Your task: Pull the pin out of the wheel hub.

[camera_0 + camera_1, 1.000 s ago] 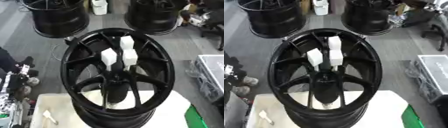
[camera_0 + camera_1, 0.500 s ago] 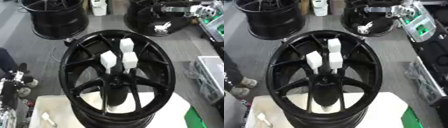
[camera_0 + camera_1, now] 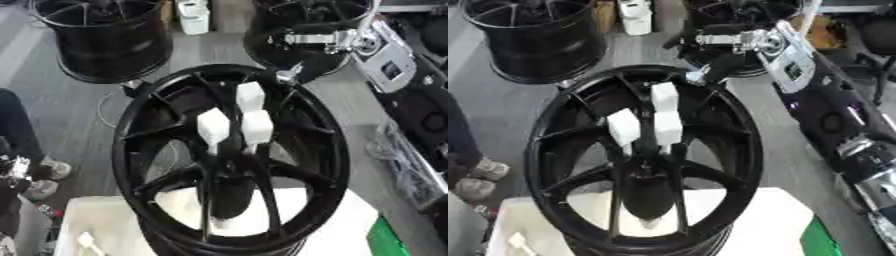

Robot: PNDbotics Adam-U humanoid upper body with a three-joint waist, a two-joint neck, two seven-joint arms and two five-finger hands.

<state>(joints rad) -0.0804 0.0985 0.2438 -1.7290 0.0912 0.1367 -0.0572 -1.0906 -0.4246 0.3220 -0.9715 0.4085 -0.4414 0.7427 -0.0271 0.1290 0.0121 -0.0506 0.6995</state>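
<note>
Since half a second ago: right arm brought in from the far right, right hand (image 3: 717, 64) now set at the far rim of the wheel hub; a second ago the left arm was in view.

Item 1. Wheel hub (image 3: 324, 150), black, multi-spoke, lying flat at centre on a white table (image 3: 96, 220).

Item 2. Pins, three, white and block-shaped, seated among the spokes at the hub's centre. Far pin (image 3: 250, 96) is found nearest the far rim; left pin (image 3: 213, 125) and right pin (image 3: 256, 126) are placed side by side just nearer. All three are still lodged in the hub.

Item 3. Right hand, dark with a silver tip, held just beside the far pin but apart from it. It is spread.

Item 4. Left hand: partly in view at the left edge.

Item 5. Two further black wheels, on the floor at the far side: one far left (image 3: 105, 40), one far right (image 3: 302, 30), partly hidden by the arm.

Item 6. Small white piece (image 3: 87, 241), lying on the table at near left.

Item 7. Green object (image 3: 385, 241), at near right, beside the table.
</note>
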